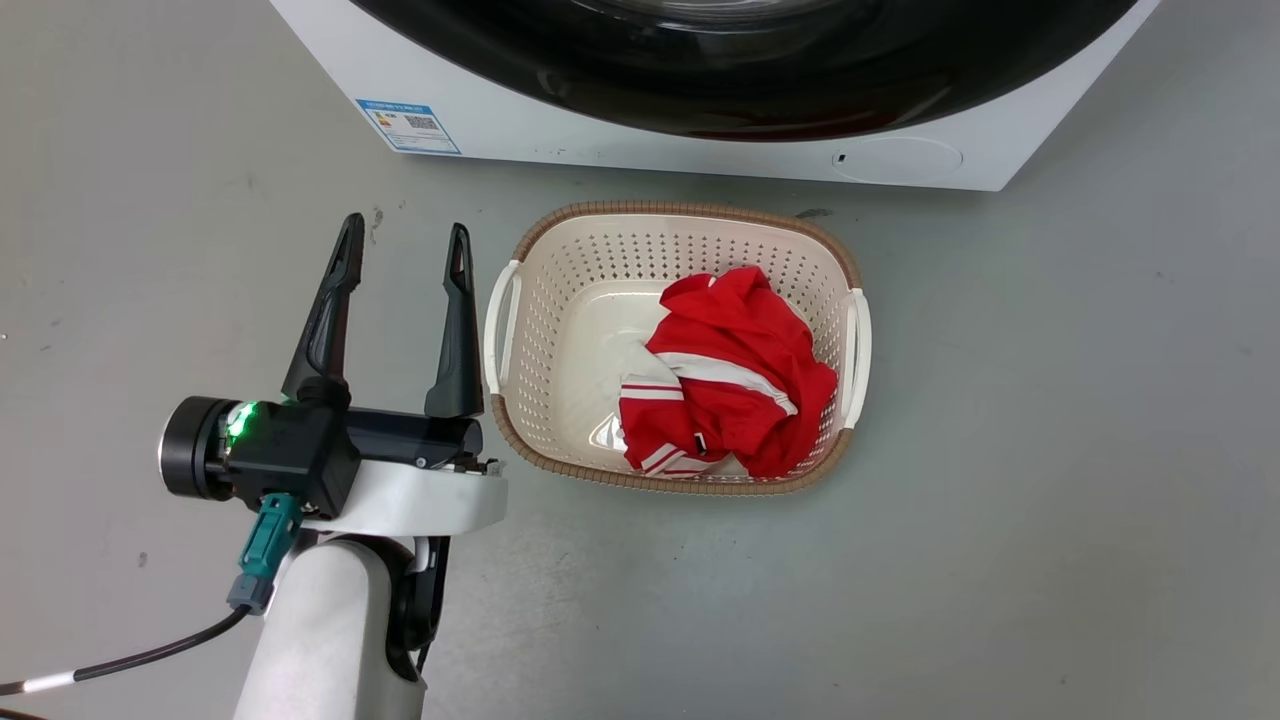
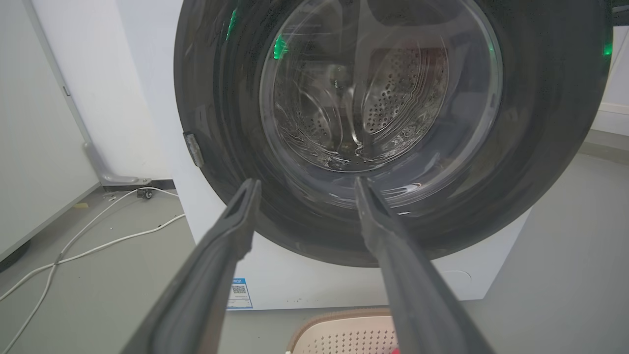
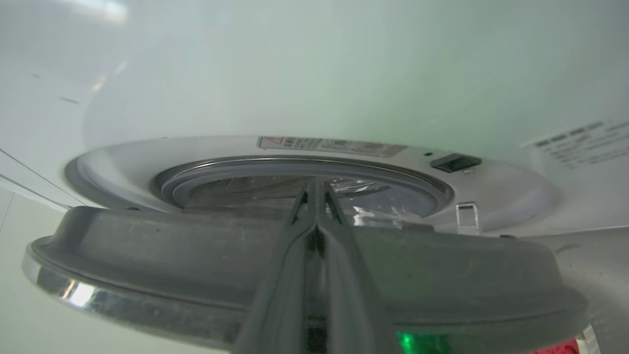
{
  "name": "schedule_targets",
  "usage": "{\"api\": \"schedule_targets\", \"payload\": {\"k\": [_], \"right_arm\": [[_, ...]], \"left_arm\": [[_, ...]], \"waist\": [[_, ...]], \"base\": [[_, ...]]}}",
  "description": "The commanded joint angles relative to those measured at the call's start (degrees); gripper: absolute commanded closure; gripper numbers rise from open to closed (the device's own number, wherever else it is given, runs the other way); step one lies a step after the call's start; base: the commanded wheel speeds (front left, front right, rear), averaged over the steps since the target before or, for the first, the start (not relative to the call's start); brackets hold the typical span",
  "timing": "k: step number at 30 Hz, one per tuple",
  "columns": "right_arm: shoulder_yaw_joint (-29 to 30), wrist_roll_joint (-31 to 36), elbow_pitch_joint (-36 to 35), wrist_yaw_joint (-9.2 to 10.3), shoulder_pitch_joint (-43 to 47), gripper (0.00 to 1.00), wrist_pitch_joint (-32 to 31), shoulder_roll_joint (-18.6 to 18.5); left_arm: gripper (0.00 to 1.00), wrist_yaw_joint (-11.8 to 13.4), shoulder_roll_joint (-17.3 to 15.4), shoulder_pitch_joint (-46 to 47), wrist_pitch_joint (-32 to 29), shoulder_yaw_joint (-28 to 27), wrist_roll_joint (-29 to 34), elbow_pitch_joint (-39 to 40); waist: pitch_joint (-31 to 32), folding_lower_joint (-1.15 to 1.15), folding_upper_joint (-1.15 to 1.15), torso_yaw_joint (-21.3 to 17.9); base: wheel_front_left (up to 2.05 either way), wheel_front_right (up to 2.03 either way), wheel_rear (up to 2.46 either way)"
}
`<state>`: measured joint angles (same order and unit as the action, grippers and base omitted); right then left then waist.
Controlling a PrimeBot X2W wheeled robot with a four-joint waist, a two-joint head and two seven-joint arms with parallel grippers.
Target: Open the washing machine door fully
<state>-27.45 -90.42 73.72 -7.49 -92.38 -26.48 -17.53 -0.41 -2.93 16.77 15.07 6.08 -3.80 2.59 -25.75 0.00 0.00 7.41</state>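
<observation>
Left gripper (image 1: pixel 405 228): fingers spread wide, holding nothing. The washing machine door (image 1: pixel 750 70) lies apart at their 1 o'clock, on the washing machine (image 1: pixel 520 125) front. Right gripper (image 3: pixel 314 191): fingers pressed together, tips at the ajar door's rim; any grip cannot be told.

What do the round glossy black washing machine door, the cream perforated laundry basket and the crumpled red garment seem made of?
The round glossy black washing machine door: likely glossy plastic around clear glass; it reflects sharply and shows the drum through it. The cream perforated laundry basket: smooth moulded plastic, judging by its even holes. The crumpled red garment: soft matte fabric; it creases.
</observation>
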Motion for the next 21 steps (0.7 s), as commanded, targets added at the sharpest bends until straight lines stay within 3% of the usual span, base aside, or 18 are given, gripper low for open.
{"api": "schedule_targets", "payload": {"k": [1,11,21], "right_arm": [[-0.3,-0.2,0.1,0.00,0.3,1.00,-1.9,1.2],[0.3,-2.9,-4.6,-0.01,5.0,1.00,-13.5,1.2],[0.0,-5.8,-12.2,-0.01,15.8,1.00,-24.7,2.5]], "left_arm": [[0.00,0.3,0.1,1.0,0.1,0.1,-0.4,-0.2],[0.00,0.3,0.1,0.3,0.1,0.1,-0.3,-1.2],[0.00,-0.3,0.1,-3.4,0.1,0.0,-1.0,-4.2]], "waist": [[0.1,0.00,0.00,-0.2],[3.0,0.00,0.00,-1.7],[11.1,0.00,0.00,-3.5]], "base": [[0.00,0.00,0.00],[0.00,0.00,0.00],[0.00,0.00,0.00]]}}
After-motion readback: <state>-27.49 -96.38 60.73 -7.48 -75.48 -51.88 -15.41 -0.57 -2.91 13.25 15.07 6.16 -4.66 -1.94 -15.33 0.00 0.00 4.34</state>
